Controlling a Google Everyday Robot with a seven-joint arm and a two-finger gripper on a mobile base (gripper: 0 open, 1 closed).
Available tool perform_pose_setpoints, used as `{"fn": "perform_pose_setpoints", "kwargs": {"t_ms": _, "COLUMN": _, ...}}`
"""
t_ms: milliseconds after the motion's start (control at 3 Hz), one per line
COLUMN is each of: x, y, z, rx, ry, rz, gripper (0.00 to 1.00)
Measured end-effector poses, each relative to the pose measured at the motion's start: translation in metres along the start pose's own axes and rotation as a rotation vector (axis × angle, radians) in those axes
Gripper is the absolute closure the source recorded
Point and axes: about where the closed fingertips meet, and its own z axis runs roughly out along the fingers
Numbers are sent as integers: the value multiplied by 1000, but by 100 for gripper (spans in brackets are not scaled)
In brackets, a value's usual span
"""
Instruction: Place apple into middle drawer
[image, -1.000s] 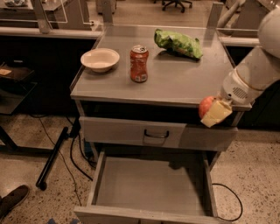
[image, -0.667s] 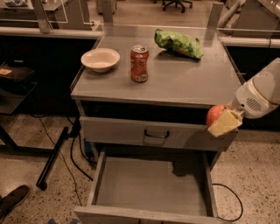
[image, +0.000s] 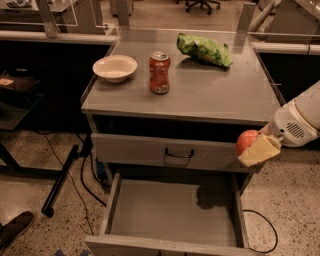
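Note:
The apple (image: 246, 141) is red-orange and round, held in my gripper (image: 254, 148), which is shut on it. The arm comes in from the right edge. The gripper hangs in front of the cabinet's right front corner, above the right side of the middle drawer (image: 172, 216). That drawer is pulled out wide, a grey tray with a bare floor and low side walls. The apple's shadow falls on the drawer floor at the right rear.
On the grey cabinet top (image: 215, 92) stand a red soda can (image: 159, 73), a cream bowl (image: 115, 68) and a green chip bag (image: 204, 49). The closed upper drawer front (image: 150, 152) has a dark loop handle. A black stand leg and cables lie on the floor at left.
My gripper with the apple has moved down and slightly right, off the cabinet top's front edge to a spot in front of the upper drawer, over the open drawer.

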Motion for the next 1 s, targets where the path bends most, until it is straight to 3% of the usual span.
{"fn": "perform_pose_setpoints", "kwargs": {"t_ms": 333, "x": 4, "y": 3, "z": 7, "rx": -10, "ry": 8, "rz": 21, "gripper": 100}}
{"fn": "perform_pose_setpoints", "kwargs": {"t_ms": 667, "x": 36, "y": 26, "z": 65, "rx": -92, "ry": 63, "rz": 147, "gripper": 100}}
{"fn": "perform_pose_setpoints", "kwargs": {"t_ms": 1000, "x": 52, "y": 39, "z": 114, "rx": -157, "ry": 130, "rz": 181, "gripper": 100}}
